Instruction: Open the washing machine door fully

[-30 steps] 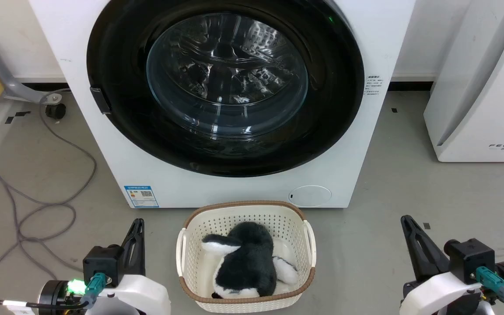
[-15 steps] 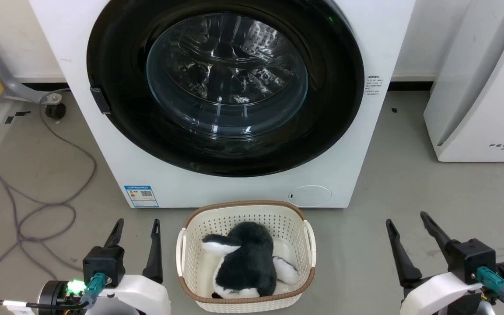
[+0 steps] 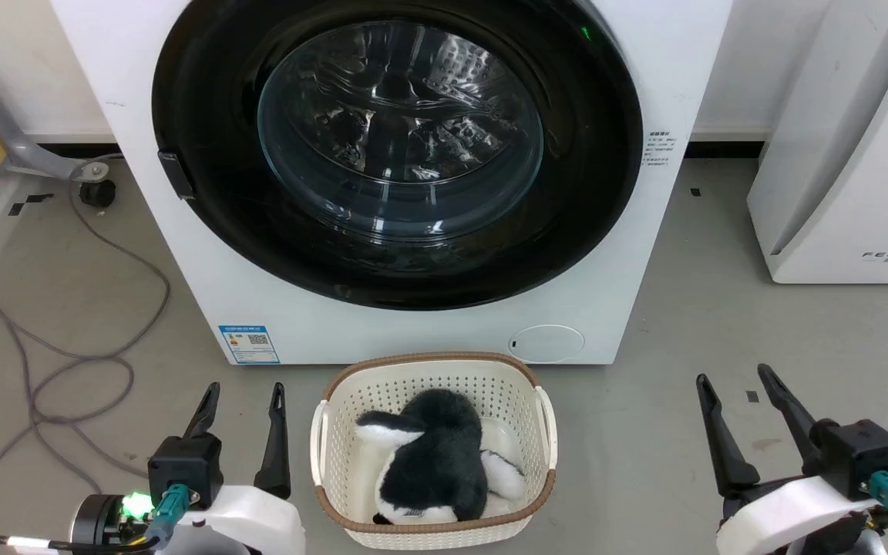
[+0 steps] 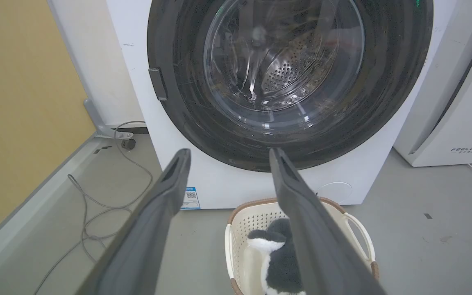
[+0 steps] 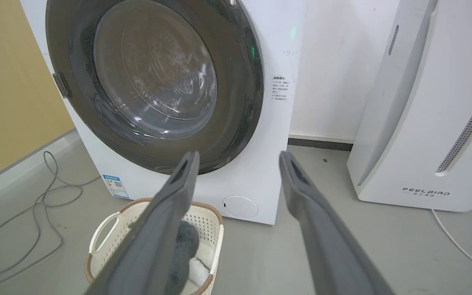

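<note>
Facing shut washing machine door (image 3: 398,146) — nothing done yet; left gripper (image 3: 247,388), right gripper (image 3: 731,374) splayed, empty, well short of it.

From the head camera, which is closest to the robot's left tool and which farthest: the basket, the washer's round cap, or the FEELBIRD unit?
From the left tool:
1. Basket, just to its right.
2. Round cap, low on the washer front.
3. FEELBIRD unit, far right.
</note>
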